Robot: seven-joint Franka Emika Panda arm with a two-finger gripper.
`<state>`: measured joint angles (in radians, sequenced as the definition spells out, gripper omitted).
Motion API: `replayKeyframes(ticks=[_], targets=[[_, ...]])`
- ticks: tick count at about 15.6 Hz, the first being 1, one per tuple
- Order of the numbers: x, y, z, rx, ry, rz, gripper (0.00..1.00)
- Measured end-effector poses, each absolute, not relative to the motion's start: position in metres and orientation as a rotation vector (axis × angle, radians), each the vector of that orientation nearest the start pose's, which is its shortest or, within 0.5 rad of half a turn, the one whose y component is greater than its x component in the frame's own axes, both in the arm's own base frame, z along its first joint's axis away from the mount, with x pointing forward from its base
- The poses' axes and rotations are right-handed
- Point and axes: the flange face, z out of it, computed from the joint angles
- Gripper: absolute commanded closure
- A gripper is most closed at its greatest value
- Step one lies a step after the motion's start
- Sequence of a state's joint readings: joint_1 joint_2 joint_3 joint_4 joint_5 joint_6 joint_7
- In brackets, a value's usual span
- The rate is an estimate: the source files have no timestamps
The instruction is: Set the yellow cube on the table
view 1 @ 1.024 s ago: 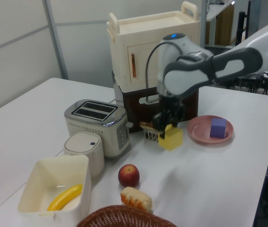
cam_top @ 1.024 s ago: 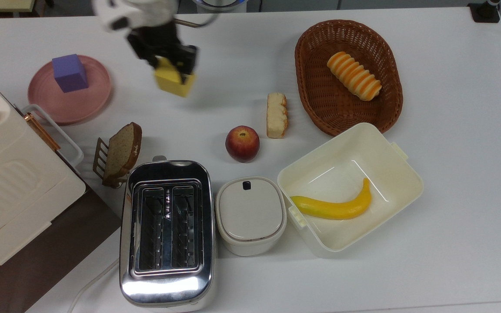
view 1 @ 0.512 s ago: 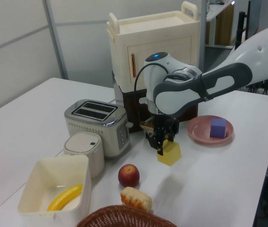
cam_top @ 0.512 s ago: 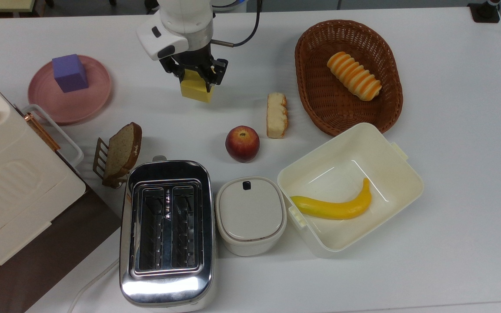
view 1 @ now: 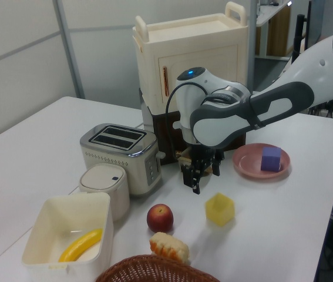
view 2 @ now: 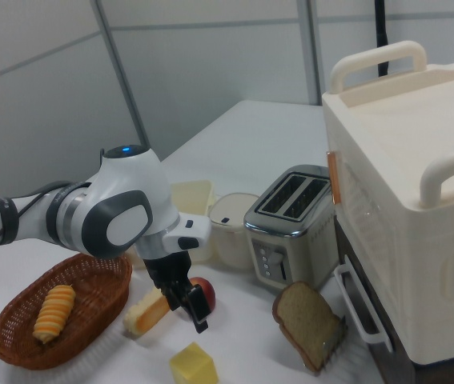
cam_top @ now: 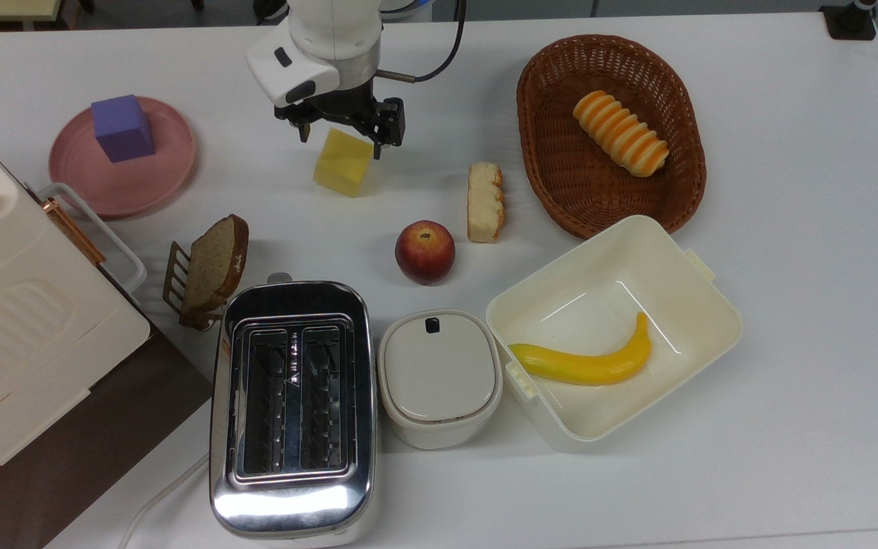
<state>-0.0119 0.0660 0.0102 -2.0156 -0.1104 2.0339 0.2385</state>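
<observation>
**Falling free toward the tabletop, the yellow block is under a spread, empty gripper**

Spanning nearly the whole top view, the large flat white matte table carries everything else. At eight o'clock in the top view stands the big cream plastic cabinet with handles; at six o'clock the shiny chrome two-slot toaster, with the small cream lidded pot just beside it and the open cream plastic box holding a yellow banana at four o'clock. The oval brown wicker basket lies at two o'clock. The round pink plate at ten o'clock bears the purple cube.

The white Franka arm's black two-finger gripper hangs at twelve o'clock with its fingers spread wide and nothing between them. The plain matte bright-yellow cube is falling toward the table directly below the fingers at their six o'clock, clear of both. In the left view the yellow cube sits at the gripper's four o'clock, apart from it; the red apple lies near
</observation>
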Motion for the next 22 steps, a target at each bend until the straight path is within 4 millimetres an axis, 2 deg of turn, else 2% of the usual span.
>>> replayKeyframes(ticks=[5,7,9,11,14,17,19,22], targets=[[0.563,-0.008,0.419,-3.23,0.305,0.05,0.0],[0.567,-0.011,0.429,-3.228,0.315,0.013,0.0],[0.576,-0.025,0.456,-3.223,0.361,-0.038,0.0],[0.579,-0.053,0.493,-3.223,0.407,-0.041,0.0],[0.574,-0.096,0.546,-3.226,0.429,-0.069,0.0],[0.564,-0.129,0.584,-3.147,0.523,-0.129,0.0],[0.559,-0.134,0.601,-3.078,0.542,-0.16,0.0],[0.556,-0.123,0.608,-3.057,0.519,-0.134,0.0]])
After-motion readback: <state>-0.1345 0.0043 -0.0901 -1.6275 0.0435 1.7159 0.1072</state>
